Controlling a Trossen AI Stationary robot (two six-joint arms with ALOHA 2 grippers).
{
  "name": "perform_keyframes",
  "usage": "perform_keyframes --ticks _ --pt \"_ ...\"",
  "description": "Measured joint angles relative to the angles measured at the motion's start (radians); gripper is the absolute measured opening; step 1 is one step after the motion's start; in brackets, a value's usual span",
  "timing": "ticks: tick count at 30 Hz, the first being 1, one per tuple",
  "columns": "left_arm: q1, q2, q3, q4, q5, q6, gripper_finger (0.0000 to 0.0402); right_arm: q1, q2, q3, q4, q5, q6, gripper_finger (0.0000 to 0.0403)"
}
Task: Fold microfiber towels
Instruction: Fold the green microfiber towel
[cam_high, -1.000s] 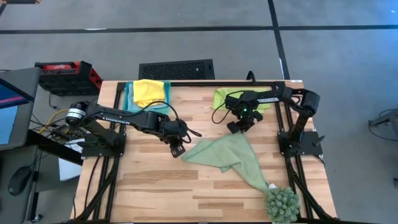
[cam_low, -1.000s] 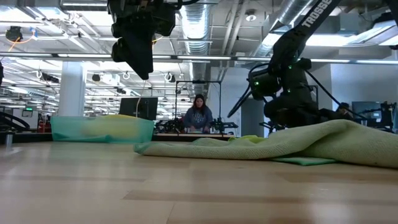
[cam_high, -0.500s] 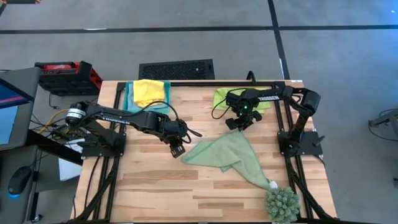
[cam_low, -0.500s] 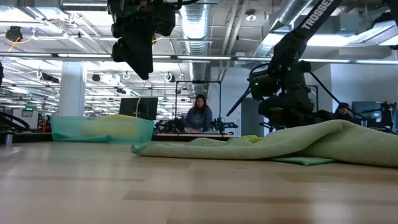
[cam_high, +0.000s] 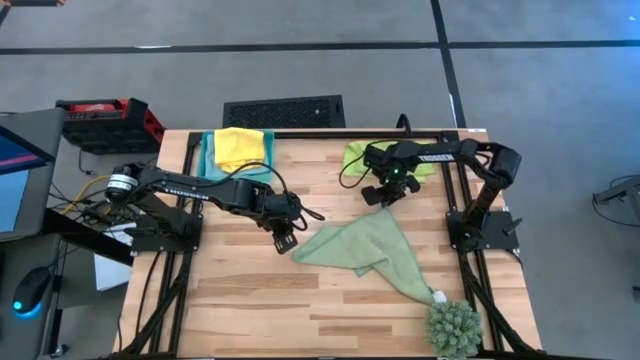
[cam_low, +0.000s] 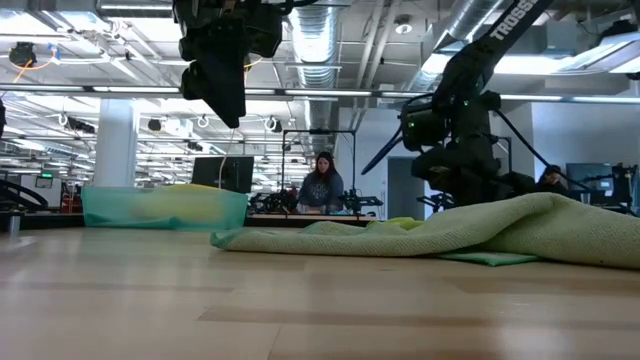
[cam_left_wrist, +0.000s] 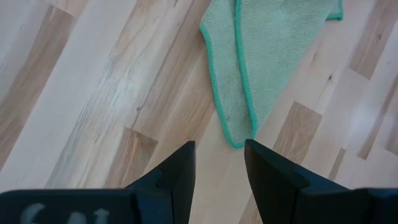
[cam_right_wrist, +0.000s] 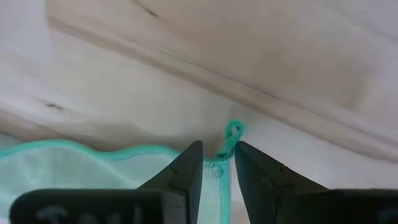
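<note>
Wooden table (cam_high: 250, 300) fills the centre of the high view. Sage green towel (cam_high: 365, 250) lies crumpled just right of centre, drawn out in a long wedge from a corner at centre frame down toward the spiky green plant (cam_high: 452, 327) at the lower right; its far corner runs up under the right arm. Teal tray (cam_high: 203, 152) sits at the table's upper left, with the yellow towel (cam_high: 240, 145) lying in it. Lime green towel (cam_high: 358, 157) lies flat at the upper middle-right, partly covered by the right arm. Left gripper (cam_high: 284, 240) hangs just left of centre, clear of the table in the low view, beside the sage towel's left corner but not touching it; in the left wrist view its fingers (cam_left_wrist: 177, 177) stand apart with nothing between them, the towel's teal-edged corner lying past the fingertips. Right gripper (cam_high: 385, 195) sits above the towel's upper corner; in the right wrist view its fingers (cam_right_wrist: 189, 168) are part open, astride the teal-hemmed edge of the sage towel, with a small loop of hem poking out beyond the tips.
</note>
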Motion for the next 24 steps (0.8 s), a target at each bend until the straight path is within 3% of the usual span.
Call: perform_keyframes --ticks 24 --pt "0.0 0.0 0.0 0.0 0.0 0.0 0.013 0.085 0.002 0.0 0.0 0.128 0.036 0.0118"
